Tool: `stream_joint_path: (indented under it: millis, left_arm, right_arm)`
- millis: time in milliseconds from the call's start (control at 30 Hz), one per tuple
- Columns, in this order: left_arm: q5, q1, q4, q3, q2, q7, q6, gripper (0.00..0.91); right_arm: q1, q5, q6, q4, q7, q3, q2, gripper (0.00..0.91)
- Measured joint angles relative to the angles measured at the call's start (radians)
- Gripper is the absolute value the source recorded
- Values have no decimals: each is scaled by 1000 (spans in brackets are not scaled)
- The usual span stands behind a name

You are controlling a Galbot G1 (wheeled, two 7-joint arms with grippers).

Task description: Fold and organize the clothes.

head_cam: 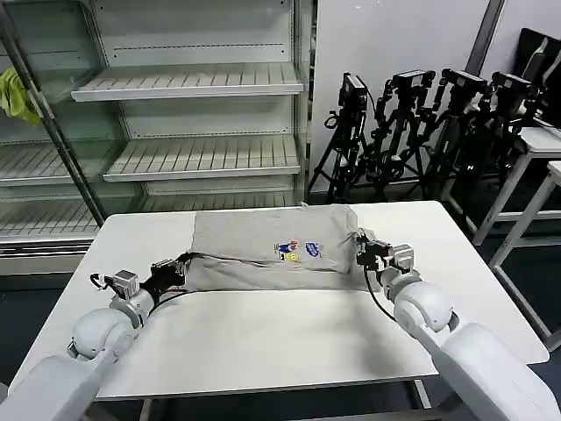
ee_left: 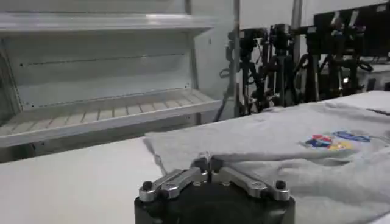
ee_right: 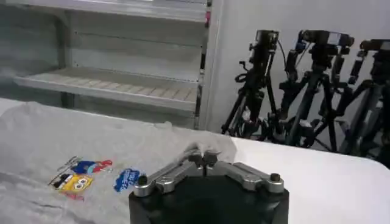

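Cloth spans the worktop [head_cam: 263,342] between your tools: the grey T-shirt [head_cam: 263,241] lies crosswise at the far side, left tool [head_cam: 181,263] and right tool [head_cam: 361,241] each pinched closed on opposite side edges.

The T-shirt's [head_cam: 272,247] chest print [head_cam: 298,252] is too small to read. Folded cloth hides its sleeves and lower hem. The yellow-green rag [head_cam: 16,95] is cut off by the left edge in the head view.
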Motion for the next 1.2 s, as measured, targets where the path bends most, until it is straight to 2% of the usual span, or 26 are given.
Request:
stream_joint_path:
  millis: [33, 67, 100, 133, 433, 667, 900, 1200]
  left_arm:
    - [2, -2, 5, 2, -1, 0, -1, 151]
    - [3, -4, 9, 4, -2, 1, -2, 464]
    - [4, -6, 13, 6, -3, 1, -3, 887]
    - [6, -8, 17, 8, -5, 2, -4, 907]
    - [24, -14, 38, 14, -7, 7, -13, 907]
    - [39, -34, 66, 9, 7, 4, -21, 907]
    - [35, -25, 60, -19, 28, -13, -11, 907]
    - [-36, 112, -93, -104, 68, -43, 72, 907]
  right_arm:
    - [8, -3, 0, -8, 0, -4, 4, 776]
    - [16, -5, 0, -16, 0, -8, 8, 907]
    - [21, -8, -2, -23, 1, -12, 11, 907]
    - [24, -11, -4, -27, 3, -15, 12, 907]
    - [24, -38, -38, -33, 14, -17, 4, 907]
    - [-13, -42, -56, -13, 29, 21, -23, 907]
    - [-91, -17, -84, 70, 42, 96, -71, 907]
    - [-324, -6, -102, 255, 37, 246, -137, 907]
